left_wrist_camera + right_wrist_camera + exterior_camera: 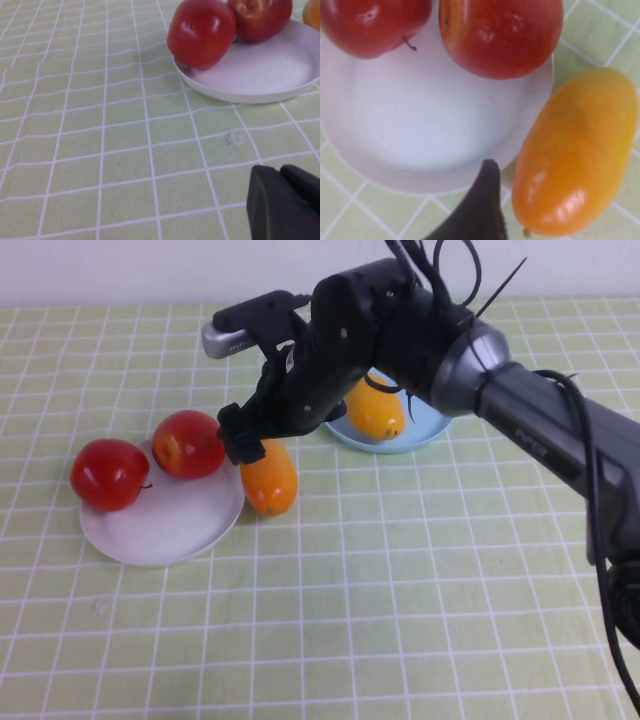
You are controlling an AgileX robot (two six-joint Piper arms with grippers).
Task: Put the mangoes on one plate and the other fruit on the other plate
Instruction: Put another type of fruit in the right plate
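Observation:
The deeper orange mango [270, 483] lies on the cloth against the white plate's [165, 525] right rim. Two red apples [108, 473] [187, 443] rest on that plate. A yellower mango [376, 412] sits on the light blue plate [430, 425] behind. My right gripper [245, 447] hangs open over the orange mango's far end. In the right wrist view one dark finger [480, 210] stands between the plate rim [420, 125] and the mango [577, 155], apart from both; the other finger is out of frame. My left gripper [287, 200] is shut, well above bare cloth near the white plate [260, 70].
A green checked cloth [400, 590] covers the whole table. The right arm [470, 360] stretches across from the right, over the blue plate, with cables looping above it. The left arm does not show in the high view.

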